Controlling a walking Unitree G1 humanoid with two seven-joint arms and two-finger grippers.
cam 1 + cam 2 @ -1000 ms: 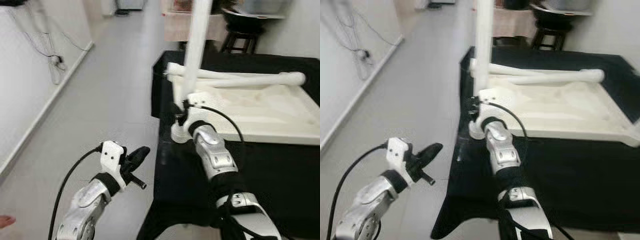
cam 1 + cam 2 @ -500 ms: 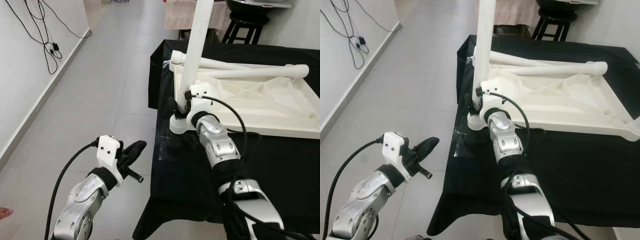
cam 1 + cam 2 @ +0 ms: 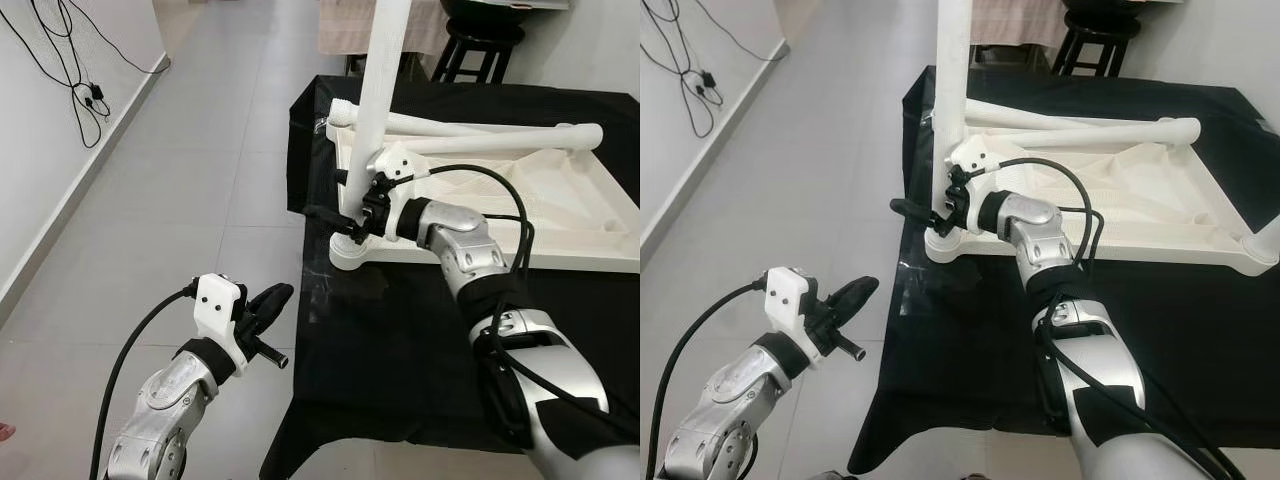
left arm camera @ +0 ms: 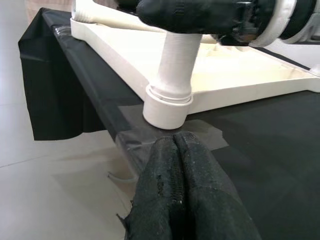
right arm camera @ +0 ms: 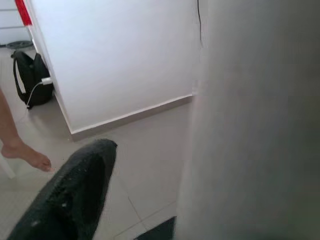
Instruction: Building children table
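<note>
A white children's table (image 3: pixel 520 190) lies upside down on a black-covered table (image 3: pixel 400 340). One white leg (image 3: pixel 378 100) stands upright in the socket (image 3: pixel 352 252) at its near-left corner. Two loose legs (image 3: pixel 500 140) lie across the far side. My right gripper (image 3: pixel 340 208) reaches the upright leg from the right, low down. One finger (image 3: pixel 325 214) passes in front of the leg and the other is hidden behind it. The right wrist view shows a gap between that finger (image 5: pixel 65 195) and the leg (image 5: pixel 250 120). My left gripper (image 3: pixel 270 298) is shut and empty, over the floor off the table's near-left corner.
Grey tiled floor (image 3: pixel 180 200) stretches to the left, with cables (image 3: pixel 85 95) on the white wall. A black stool (image 3: pixel 470 45) stands behind the table. A person's bare foot (image 5: pixel 27 155) and a black backpack (image 5: pixel 32 80) are on the floor by the wall.
My right forearm has swung out to the right, and its gripper now meets the leg from the side with a finger pointing left. The left arm has hardly moved. The camera shifted slightly.
</note>
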